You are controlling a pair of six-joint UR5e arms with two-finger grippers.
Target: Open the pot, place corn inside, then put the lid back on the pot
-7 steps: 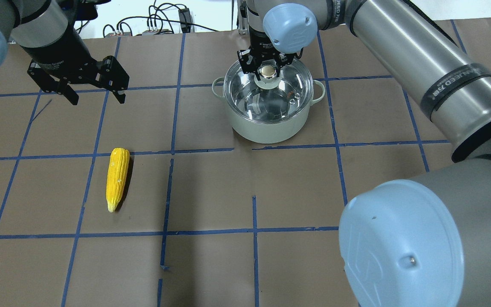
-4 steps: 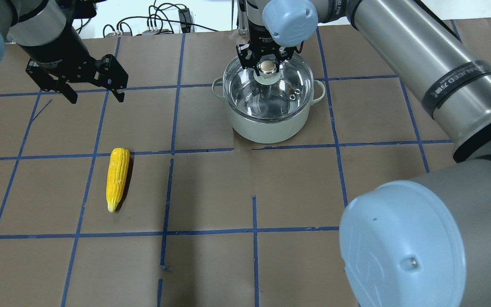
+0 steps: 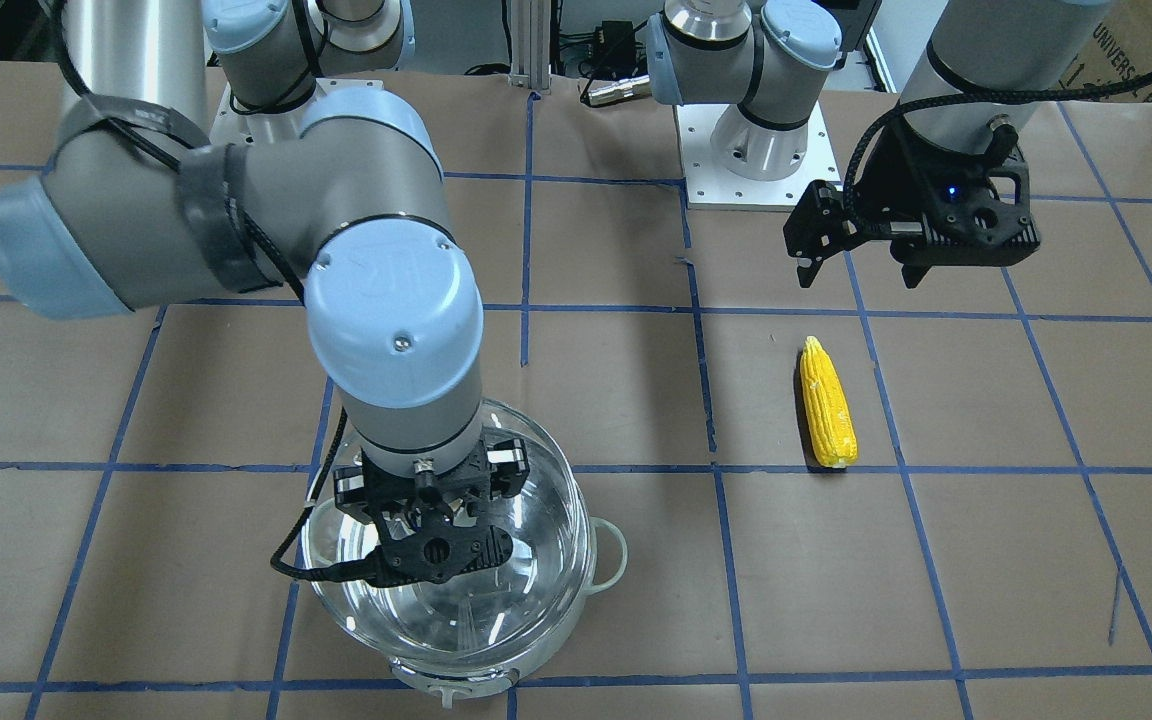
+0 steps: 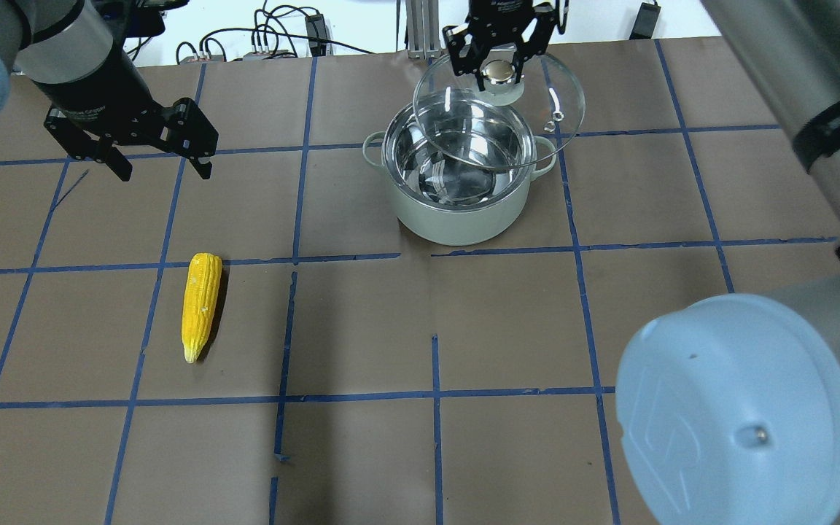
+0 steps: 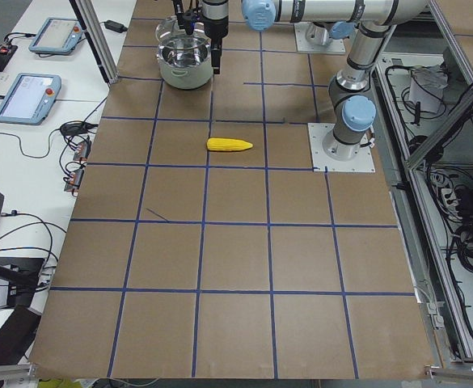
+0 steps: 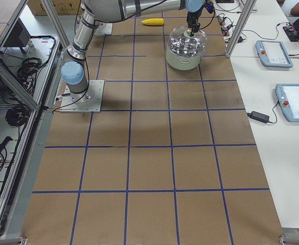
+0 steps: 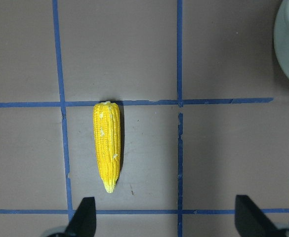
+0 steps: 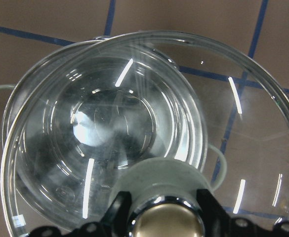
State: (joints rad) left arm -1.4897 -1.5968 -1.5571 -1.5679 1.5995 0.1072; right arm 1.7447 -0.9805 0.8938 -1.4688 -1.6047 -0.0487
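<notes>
Lid just came off. The right fingers are clamped on its knob, holding it about level up top, above the open pot. Corn is lower left on the counter, ready to grab. Left fingers hang spread and empty, upper left.

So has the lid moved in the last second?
Yes. In the overhead view the lid has lifted off the pot and shifted toward the view's top right, carried by the right gripper.
</notes>
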